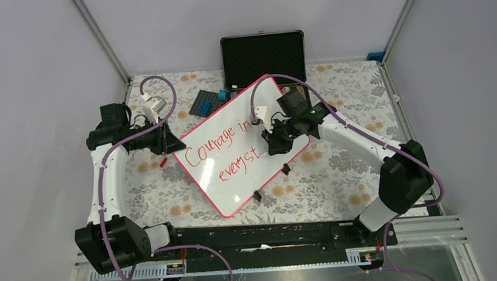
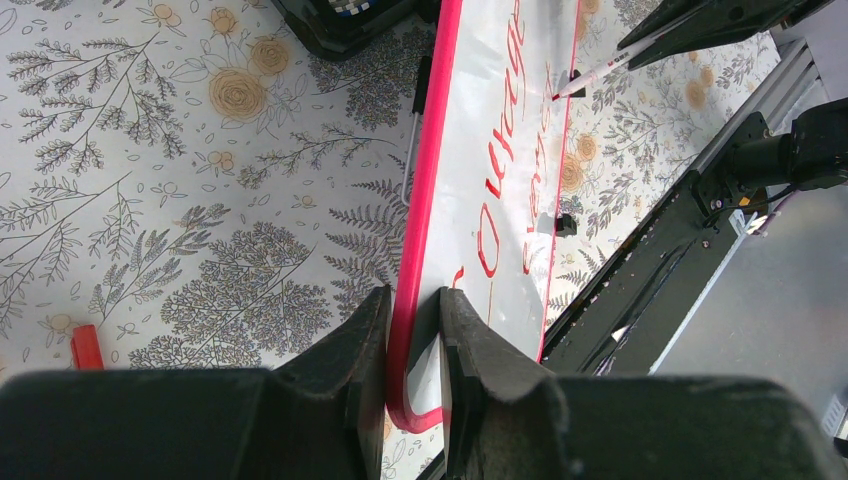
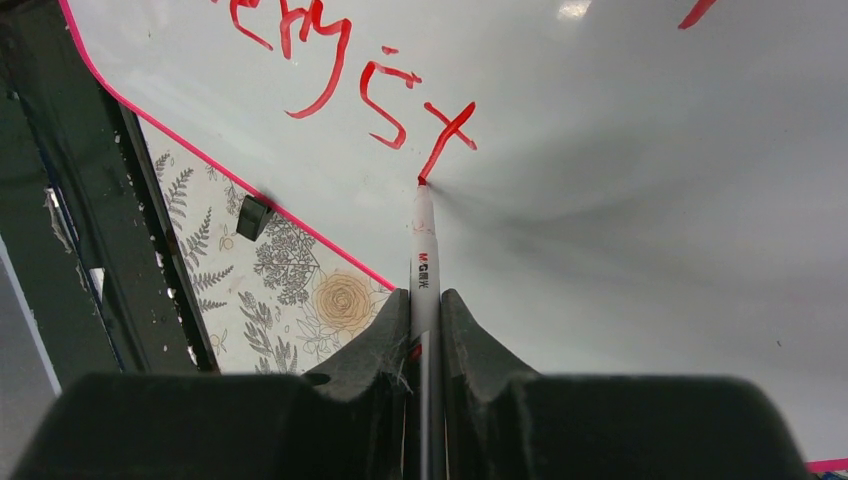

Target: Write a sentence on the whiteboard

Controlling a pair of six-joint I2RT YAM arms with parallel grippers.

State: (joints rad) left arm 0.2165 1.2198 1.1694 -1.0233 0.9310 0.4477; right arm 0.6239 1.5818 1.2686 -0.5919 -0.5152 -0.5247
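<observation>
The whiteboard (image 1: 236, 184) is held askew and tilted over the floral table, its pink-red frame (image 2: 425, 200) seen edge-on in the left wrist view. My left gripper (image 1: 175, 144) (image 2: 415, 300) is shut on the board's left corner, one finger on each face. The sentence (image 1: 223, 145) in red reads "Courage in" over "every st" (image 3: 380, 100). My right gripper (image 1: 274, 142) (image 3: 425, 300) is shut on a white marker (image 3: 423, 250), whose red tip touches the whiteboard (image 3: 620, 200) at the foot of the "t". That marker (image 2: 600, 72) also shows in the left wrist view.
An open black case (image 1: 263, 57) stands at the back. A blue block on a dark plate (image 1: 211, 100) lies beside the board's far edge. A red cap (image 1: 163, 162) (image 2: 86, 347) rests near my left gripper. Two black clips (image 1: 286, 169) sit on the board's near edge. A black rail (image 1: 259, 235) runs along the front.
</observation>
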